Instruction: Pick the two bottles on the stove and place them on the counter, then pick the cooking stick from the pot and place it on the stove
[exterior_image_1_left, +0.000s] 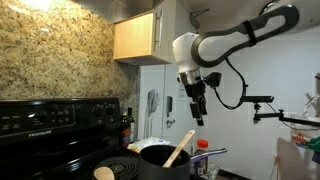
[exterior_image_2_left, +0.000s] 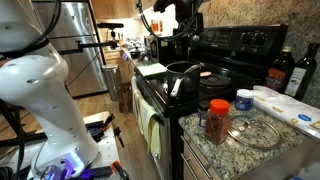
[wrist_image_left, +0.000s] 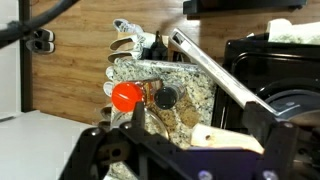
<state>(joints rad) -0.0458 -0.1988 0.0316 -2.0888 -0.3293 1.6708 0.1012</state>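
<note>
The dark pot stands on the black stove, and its silvery handle shows in the wrist view. The wooden cooking stick leans in the pot, with its upper end seen below between my fingers. My gripper hangs open and empty above the stick, also in the wrist view. The red-capped bottle stands on the granite counter, also in the wrist view, next to a dark-topped container. A round tan top shows low at the stove's front.
A glass lid and a white-capped jar sit on the counter. Dark bottles stand by the wall. A wooden cabinet hangs above. Towels hang on the oven door.
</note>
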